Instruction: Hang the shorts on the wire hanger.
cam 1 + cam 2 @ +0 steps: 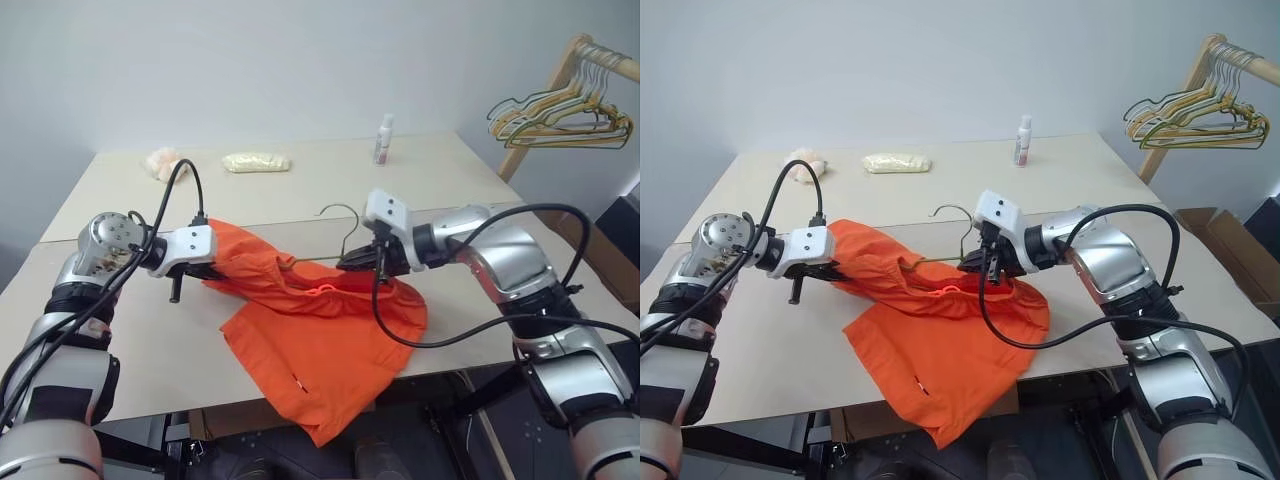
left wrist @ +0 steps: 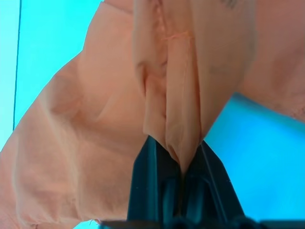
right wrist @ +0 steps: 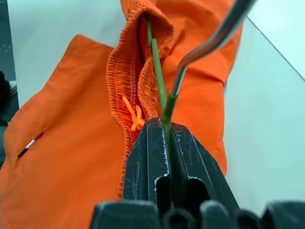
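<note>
The bright orange shorts point(image 1: 310, 340) lie on the table point(image 1: 140, 340), one leg drooping over its front edge. My left gripper point(image 1: 215, 268) is shut on a fold of the shorts point(image 2: 95, 133) at their left edge, the cloth pinched between the fingertips point(image 2: 152, 157). My right gripper point(image 3: 164, 126) is shut on the wire hanger point(image 3: 159, 71) just below its hook point(image 1: 345, 215). One green wire arm runs from that grip into the gathered waistband point(image 3: 121, 71). The rest of the hanger is hidden inside the cloth.
At the table's back stand a small white bottle point(image 1: 383, 139), a yellow cloth bundle point(image 1: 256, 161) and a pale peach bundle point(image 1: 162, 163). A wooden rack with a bunch of hangers point(image 1: 560, 115) stands at the far right, a cardboard box point(image 1: 1215, 225) below it.
</note>
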`<state>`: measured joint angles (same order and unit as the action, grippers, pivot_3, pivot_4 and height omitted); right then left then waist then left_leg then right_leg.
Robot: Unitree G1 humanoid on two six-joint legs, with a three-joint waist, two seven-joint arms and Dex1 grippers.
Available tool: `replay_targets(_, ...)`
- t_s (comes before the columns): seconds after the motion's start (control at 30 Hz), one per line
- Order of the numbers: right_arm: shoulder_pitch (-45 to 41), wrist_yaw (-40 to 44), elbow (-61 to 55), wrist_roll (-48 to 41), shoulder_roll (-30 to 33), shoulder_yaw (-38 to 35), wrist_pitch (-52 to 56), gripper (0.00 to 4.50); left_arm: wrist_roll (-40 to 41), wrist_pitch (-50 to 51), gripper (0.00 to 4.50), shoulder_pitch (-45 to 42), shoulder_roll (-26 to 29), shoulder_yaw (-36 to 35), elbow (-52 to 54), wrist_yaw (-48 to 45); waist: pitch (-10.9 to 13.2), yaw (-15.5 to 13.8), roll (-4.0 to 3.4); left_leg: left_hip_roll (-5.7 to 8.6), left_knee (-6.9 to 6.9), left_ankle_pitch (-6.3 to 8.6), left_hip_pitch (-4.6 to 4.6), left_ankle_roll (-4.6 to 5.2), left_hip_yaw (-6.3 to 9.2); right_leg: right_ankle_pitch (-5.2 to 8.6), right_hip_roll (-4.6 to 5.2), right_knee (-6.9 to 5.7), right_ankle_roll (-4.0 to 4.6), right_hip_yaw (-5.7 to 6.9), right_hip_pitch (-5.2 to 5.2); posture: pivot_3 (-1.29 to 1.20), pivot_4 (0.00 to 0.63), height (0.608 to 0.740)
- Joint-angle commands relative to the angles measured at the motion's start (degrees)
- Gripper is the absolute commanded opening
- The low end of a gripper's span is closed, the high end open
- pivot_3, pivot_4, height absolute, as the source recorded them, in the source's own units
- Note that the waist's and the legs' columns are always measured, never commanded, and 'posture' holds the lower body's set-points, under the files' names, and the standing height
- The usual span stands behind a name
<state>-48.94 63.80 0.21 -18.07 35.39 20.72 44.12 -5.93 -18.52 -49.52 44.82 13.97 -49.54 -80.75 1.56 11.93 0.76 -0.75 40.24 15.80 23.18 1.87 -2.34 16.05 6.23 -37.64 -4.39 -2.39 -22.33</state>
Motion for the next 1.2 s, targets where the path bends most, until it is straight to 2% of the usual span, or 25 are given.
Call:
replay_targets(0.03,-0.7,1.3,-2.5,0.5,1.7,-1.3,-0.9,0.0,-0.1,0.3,0.03,-0.6,1.2,-1.0,1.4,0.2,0.0,0.0,0.0,0.0,0.0,0.0,0.0,0.0,0.0,0.0,0.0,0.0,0.0,0.0,0.0,-0.17,0.0,0.74)
replay_targets(0.3,-2.2,0.1,-1.7,0.6,-0.7,-2.0,-0.1,0.0,2.4,1.7,0.03,0.2,-0.2,-1.5,4.8,-1.8,0.0,0.0,0.0,0.0,0.0,0.0,0.0,0.0,0.0,0.0,0.0,0.0,0.0,0.0,0.0,-0.17,0.0,0.74)
replay_targets(0.43,-3.5,-0.5,-0.8,-0.4,-2.3,-3.2,1.7,0.0,6.9,5.1,1.04,0.2,0.5,-2.7,8.9,-8.3,0.0,0.1,0.0,0.0,0.0,0.0,0.0,0.0,0.0,0.0,0.0,-0.01,0.0,0.0,-0.01,-0.17,0.0,0.74)
replay_targets(0.63,-4.2,0.2,-0.2,0.0,-2.1,-3.2,2.5,0.0,18.1,8.9,3.04,0.1,7.7,2.0,18.4,-11.7,0.0,0.2,0.0,-0.04,-0.01,0.0,0.0,0.0,0.0,0.0,0.0,0.0,0.0,-0.02,-0.01,-0.16,0.0,0.74)
replay_targets(0.77,-5.7,1.1,0.7,0.0,-1.9,-3.2,2.9,0.0,22.2,11.3,4.31,-1.5,4.7,0.3,22.6,-11.7,0.0,-0.6,-0.01,-0.04,0.01,0.0,-0.04,0.0,0.08,0.0,0.0,-0.02,0.0,-0.01,0.08,-0.16,0.0,0.74)
replay_targets(0.87,-7.5,2.0,1.4,0.0,-1.7,-3.3,3.2,0.0,20.4,11.3,4.41,-3.3,-0.2,0.1,21.2,-10.8,0.0,-0.8,0.0,-0.01,0.03,0.0,-0.02,0.01,0.09,0.0,0.01,-0.01,0.0,0.01,0.06,-0.17,0.0,0.74)
replay_targets(0.97,-9.4,3.0,1.4,-0.5,-1.3,-3.9,3.6,0.0,14.8,8.3,4.41,-5.4,-4.5,2.0,16.7,-7.6,0.0,-0.5,0.0,0.03,0.05,0.0,0.02,0.0,0.08,0.0,0.0,0.0,0.0,0.01,0.05,-0.18,0.0,0.74)
replay_targets(1.13,-10.8,4.0,-0.1,-1.4,0.0,-4.7,4.3,0.0,5.6,3.0,4.41,-8.7,-6.5,4.6,7.5,-3.4,0.0,0.8,0.0,0.11,0.05,-0.01,-0.01,-0.01,0.05,0.0,-0.01,0.01,0.0,0.0,0.04,-0.21,0.0,0.74)
replay_targets(1.2,-10.9,4.1,-0.7,-1.6,0.6,-4.8,4.3,0.0,4.6,2.4,4.41,-9.7,-7.0,4.7,4.9,-3.6,0.0,1.4,0.0,0.1,0.05,-0.01,-0.01,-0.01,0.06,0.0,-0.01,0.01,0.0,0.0,0.04,-0.21,0.0,0.74)
